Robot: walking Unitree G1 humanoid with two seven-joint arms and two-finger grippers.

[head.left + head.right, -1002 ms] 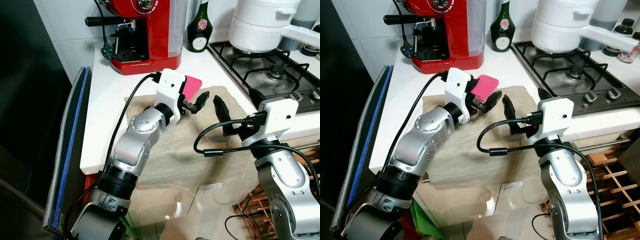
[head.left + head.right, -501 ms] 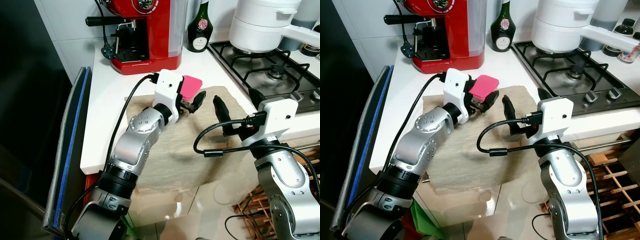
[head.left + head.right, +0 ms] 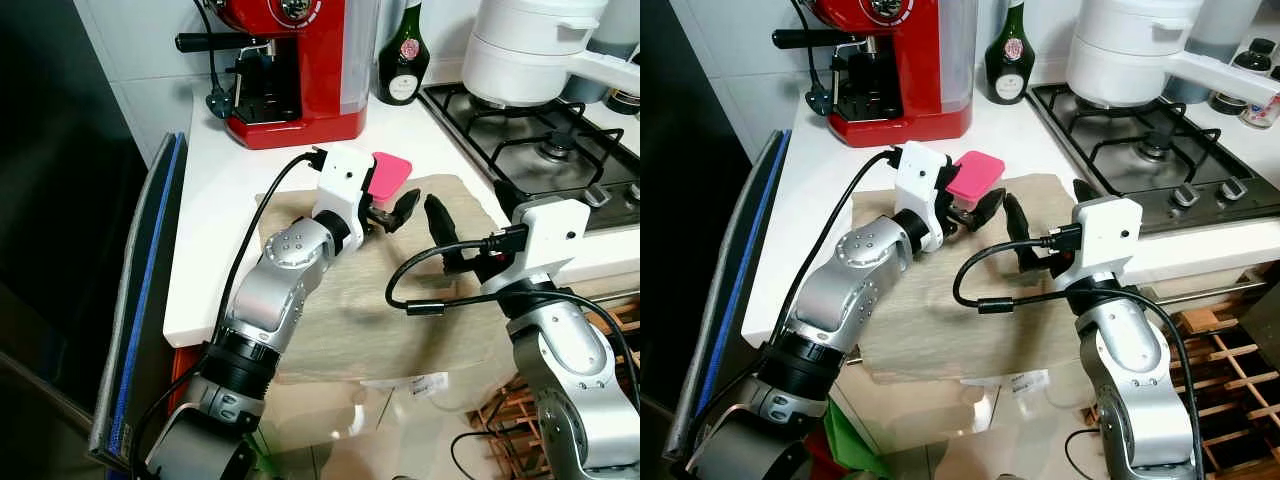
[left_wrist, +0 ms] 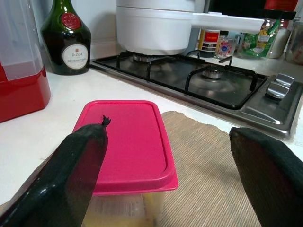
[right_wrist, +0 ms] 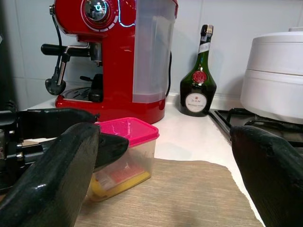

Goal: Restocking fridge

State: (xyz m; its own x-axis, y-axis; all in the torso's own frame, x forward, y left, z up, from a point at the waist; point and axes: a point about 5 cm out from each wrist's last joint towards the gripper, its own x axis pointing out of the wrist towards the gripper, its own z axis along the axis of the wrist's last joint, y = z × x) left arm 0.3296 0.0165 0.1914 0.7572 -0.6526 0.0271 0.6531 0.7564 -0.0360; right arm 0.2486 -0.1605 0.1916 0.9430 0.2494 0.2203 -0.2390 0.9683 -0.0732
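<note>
I am standing at the white counter with both arms raised over the woven placemat, and the thing I want for the fridge is the clear food container with the pink lid, which sits at the mat's far edge, at about 12 o'clock from my left gripper. That gripper is spread wide, its two black fingers reaching forward on either side of the container's line but not yet around it; in the left wrist view the lid lies between them and just ahead, so I judge this as the lining-up step before the grasp. The fingers are held wide because the box is broad and must be taken across its walls under the lid's lip. My right gripper is also open wide, hanging over the mat at roughly 3 o'clock from the container and a little apart from it, pointed forward and to the left, probably kept near to steady or take the box. Yellow and red contents show through the wall in the right wrist view. The red espresso machine stands at 11 o'clock beyond the container and the dark green bottle at 1 o'clock, with the gas hob and white pot further to the right, all well apart from my reach path.
</note>
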